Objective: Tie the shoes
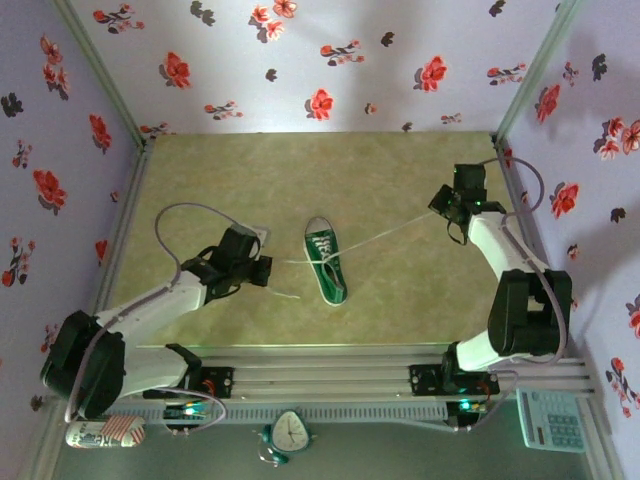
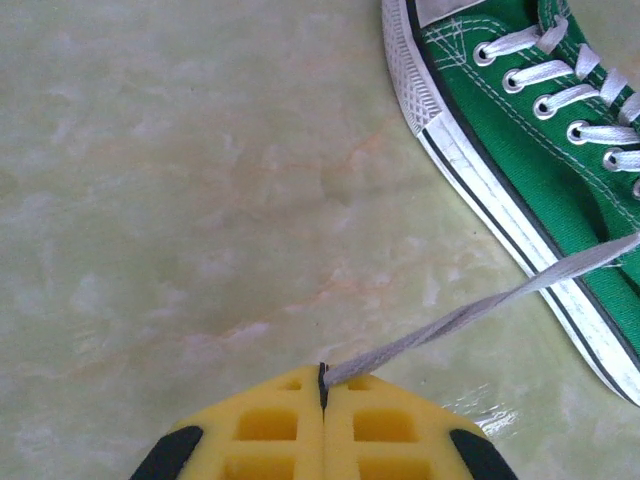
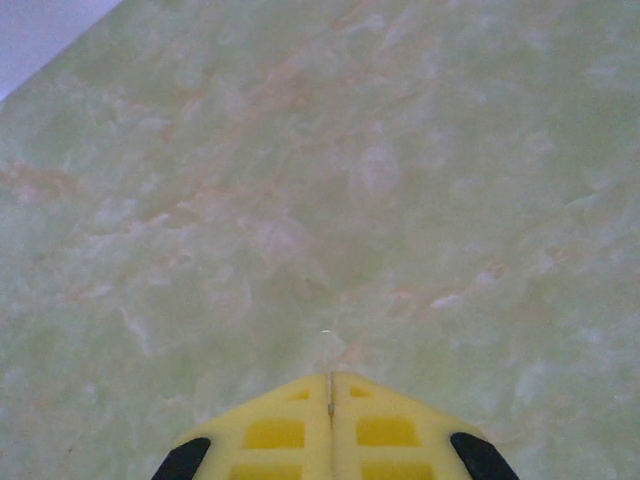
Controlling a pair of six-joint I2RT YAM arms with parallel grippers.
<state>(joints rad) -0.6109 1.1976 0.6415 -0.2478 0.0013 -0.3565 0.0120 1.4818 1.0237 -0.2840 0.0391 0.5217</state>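
Top external view puts the green sneaker [image 1: 327, 265] at mid-frame. My left gripper [image 1: 262, 268] is pinched shut on the left lace [image 1: 290, 263], and my right gripper [image 1: 447, 207] on the right lace [image 1: 390, 232]. I'd pull both outward evenly and low, so neither lace slips free and the sneaker isn't dragged.

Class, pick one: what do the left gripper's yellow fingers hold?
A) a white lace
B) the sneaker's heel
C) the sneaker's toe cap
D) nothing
A: the left gripper is shut on a white lace that stretches to the green sneaker.
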